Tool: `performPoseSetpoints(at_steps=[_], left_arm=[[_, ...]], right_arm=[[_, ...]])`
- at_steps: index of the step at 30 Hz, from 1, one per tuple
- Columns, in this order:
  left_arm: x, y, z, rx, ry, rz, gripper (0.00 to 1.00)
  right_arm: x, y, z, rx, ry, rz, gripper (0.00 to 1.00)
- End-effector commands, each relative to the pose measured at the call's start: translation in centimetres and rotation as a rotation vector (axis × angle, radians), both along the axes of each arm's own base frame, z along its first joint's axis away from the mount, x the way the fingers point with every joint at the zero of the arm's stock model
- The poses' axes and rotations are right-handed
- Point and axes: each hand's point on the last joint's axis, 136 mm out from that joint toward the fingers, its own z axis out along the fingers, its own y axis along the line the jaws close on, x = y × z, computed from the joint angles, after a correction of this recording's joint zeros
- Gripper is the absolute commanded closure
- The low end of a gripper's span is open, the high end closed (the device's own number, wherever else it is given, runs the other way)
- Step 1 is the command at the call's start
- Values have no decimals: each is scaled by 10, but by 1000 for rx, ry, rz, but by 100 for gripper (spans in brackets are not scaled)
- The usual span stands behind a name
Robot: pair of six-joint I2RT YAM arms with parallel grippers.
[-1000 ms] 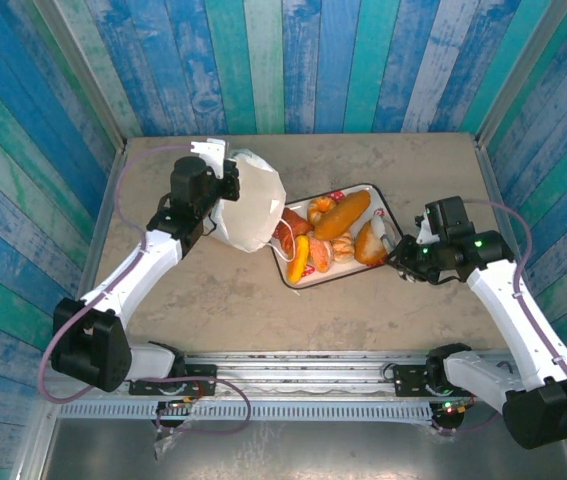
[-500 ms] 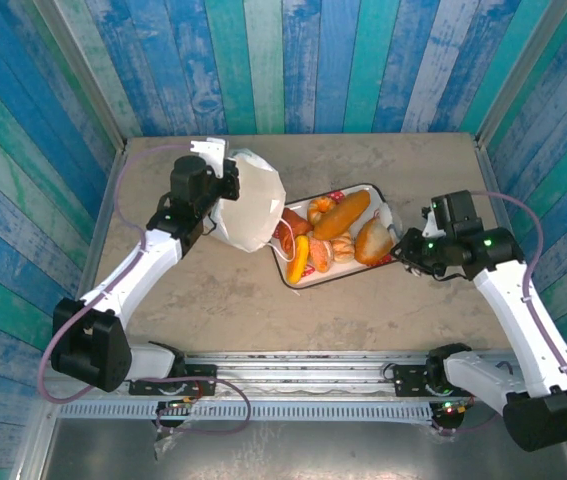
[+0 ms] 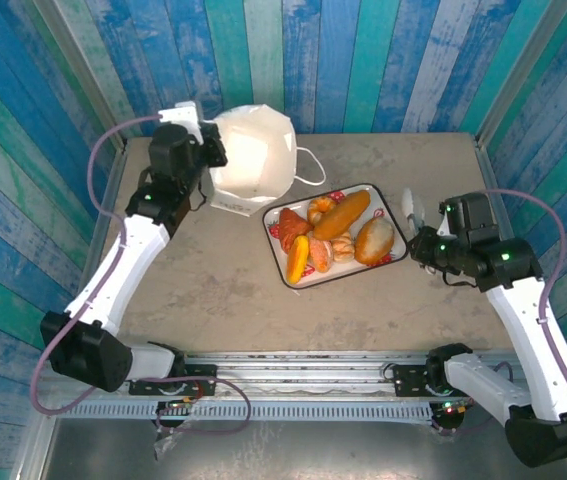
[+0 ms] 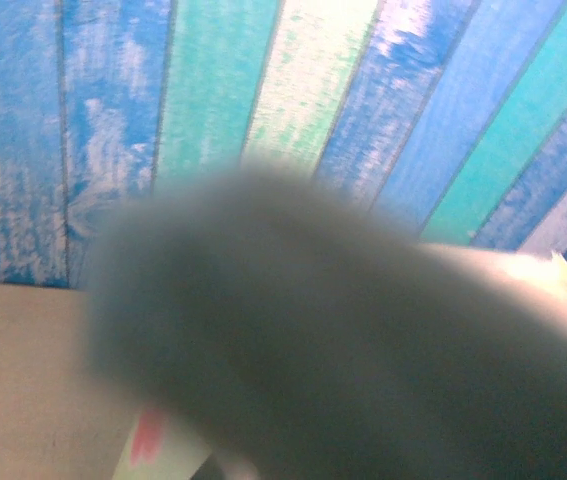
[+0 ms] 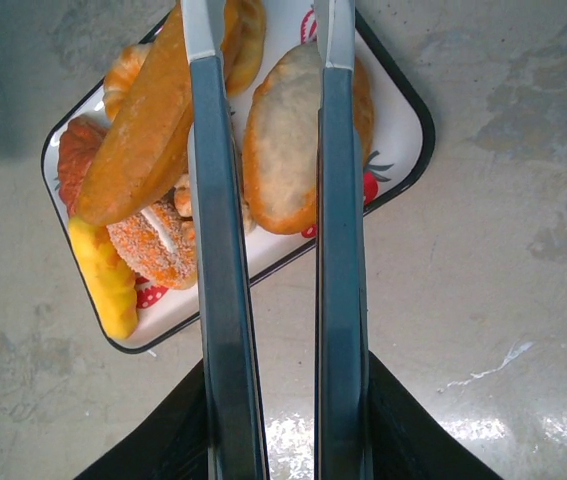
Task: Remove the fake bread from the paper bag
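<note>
Table (image 3: 213,290): mottled beige top, walled by blue and green painted planks. Paper bag (image 3: 253,160): white, held up off the table at the far left, its open mouth turned to the top camera, one thin loop handle (image 3: 309,166) trailing to its right; no bread can be seen in it from this angle. Tray (image 3: 275,214): white with a dark rim and a strawberry print, flat on the table right of centre, well clear of the bag. Fake bread (image 3: 335,236): all visible pieces lie on the tray, packed close together. Among them are a long orange loaf (image 3: 344,214) lying diagonally, a pale round loaf (image 3: 375,240) at the right end, a yellow roll (image 3: 298,258) at the near left and a reddish-brown roll (image 3: 292,224) beside it. Left gripper (image 3: 207,150): closed on the bag's left edge and carrying it; its wrist view is mostly a dark blur with a strip of white paper at the right. Right gripper (image 3: 412,208): just beside the tray's right end, fingers parallel with a moderate gap and nothing between them; its wrist view looks down past them (image 5: 266,20) at the pale round loaf (image 5: 288,140) and the long orange loaf (image 5: 143,130).
</note>
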Motion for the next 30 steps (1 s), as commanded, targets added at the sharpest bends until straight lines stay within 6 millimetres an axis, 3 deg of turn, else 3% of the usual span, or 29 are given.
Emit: performPoseSetpoints(at_steps=[1, 15, 20, 30], left_arm=[[-1, 23, -2, -206, 63, 35, 100], [14, 56, -22, -586, 177, 33, 100], [24, 68, -34, -621, 200, 73, 100], [46, 77, -89, -653, 302, 126, 100]], right_arm=[[0, -9, 17, -34, -61, -13, 65], [-3, -19, 17, -83, -90, -35, 65], [-2, -19, 17, -87, -95, -28, 65], [6, -23, 17, -121, -106, -34, 64]])
